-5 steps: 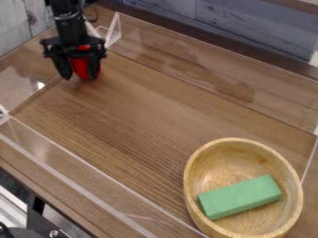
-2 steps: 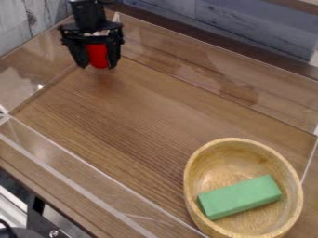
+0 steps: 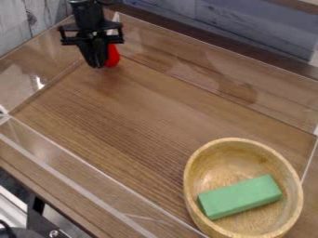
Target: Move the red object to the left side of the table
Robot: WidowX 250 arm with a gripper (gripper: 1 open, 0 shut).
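1. The gripper [image 3: 96, 58], at about eleven o'clock on the table [image 3: 137, 121], has its jaws drawn nearly together; whether they hold anything I cannot tell.
2. The red object [image 3: 111, 55] sits just beside the fingers, near the far acrylic wall [image 3: 187, 42].
3. Bare wood stretches toward five o'clock, where a wooden bowl [image 3: 211, 158] holds a green block [image 3: 240, 198].
4. No writing is legible.

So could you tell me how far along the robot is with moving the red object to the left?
Mostly done: the red object sits on the table in its far left corner, well away from the wooden bowl and its green block. In hand: the gripper is shut just beside it, seemingly not on it. Left: backing the arm away.
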